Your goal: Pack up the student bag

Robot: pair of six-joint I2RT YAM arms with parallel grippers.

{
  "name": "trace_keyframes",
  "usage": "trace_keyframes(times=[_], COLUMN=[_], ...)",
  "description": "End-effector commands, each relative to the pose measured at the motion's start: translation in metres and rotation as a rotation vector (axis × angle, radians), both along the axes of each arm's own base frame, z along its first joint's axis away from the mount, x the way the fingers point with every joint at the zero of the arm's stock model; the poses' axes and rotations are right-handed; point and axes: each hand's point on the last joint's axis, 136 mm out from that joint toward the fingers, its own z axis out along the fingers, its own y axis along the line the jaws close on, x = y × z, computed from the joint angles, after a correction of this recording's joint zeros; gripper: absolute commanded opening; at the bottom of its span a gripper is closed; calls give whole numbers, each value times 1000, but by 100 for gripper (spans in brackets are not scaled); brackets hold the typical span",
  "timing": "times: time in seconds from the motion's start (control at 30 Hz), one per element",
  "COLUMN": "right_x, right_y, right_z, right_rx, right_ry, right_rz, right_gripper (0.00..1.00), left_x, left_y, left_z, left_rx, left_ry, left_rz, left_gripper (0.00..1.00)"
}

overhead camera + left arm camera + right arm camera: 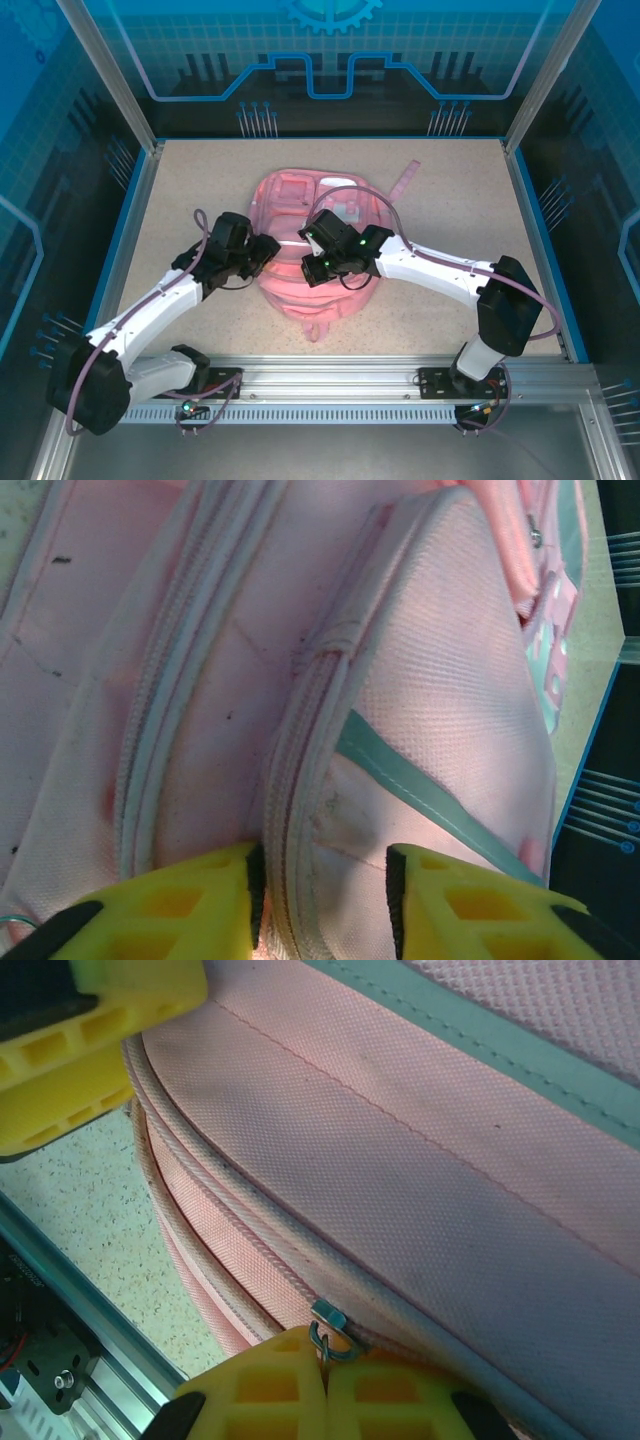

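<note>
Student bag [300,200]: my right fingers [290,1390] pinch zip pull [327,1332]; left fingers [220,905] around seam [290,810], grip unclear. Hold cloth tight, pull slowly.

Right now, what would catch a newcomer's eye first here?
A pink backpack lies flat in the middle of the table. The right gripper is shut on a metal zipper pull at its edge. The left gripper has its yellow fingers apart, astride a zip seam.
</note>
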Motion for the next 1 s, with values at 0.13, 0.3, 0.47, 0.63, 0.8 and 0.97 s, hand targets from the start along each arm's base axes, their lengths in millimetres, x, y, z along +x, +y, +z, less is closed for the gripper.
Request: trace_keyframes(times=[0.13,0.3,0.47,0.63,0.8,0.97], right_x=[4,3,8,21,47,77], right_y=[-9,-50,-92,-129,-161,-165], right_z=[16,11,7,-3,-3,2], right_rx=[-20,-110,-149,-221,-281,-243], right_ry=[-72,-107,-116,-116,-136,-156], right_rz=[-7,-34,-79,-130,-172,-178], right_gripper=[0,0,0,0,0,0], left_x=[4,-2,-5,-6,-10,-12], left_y=[3,17,21,22,28,25], left_z=[3,3,0,5,8,3], left_rx=[25,101,124,140,181,178], left_ry=[-36,-38,-29,-30,-16,12], left_rz=[10,15,5,-27,-67,-129], left_gripper=[6,0,0,0,0,0])
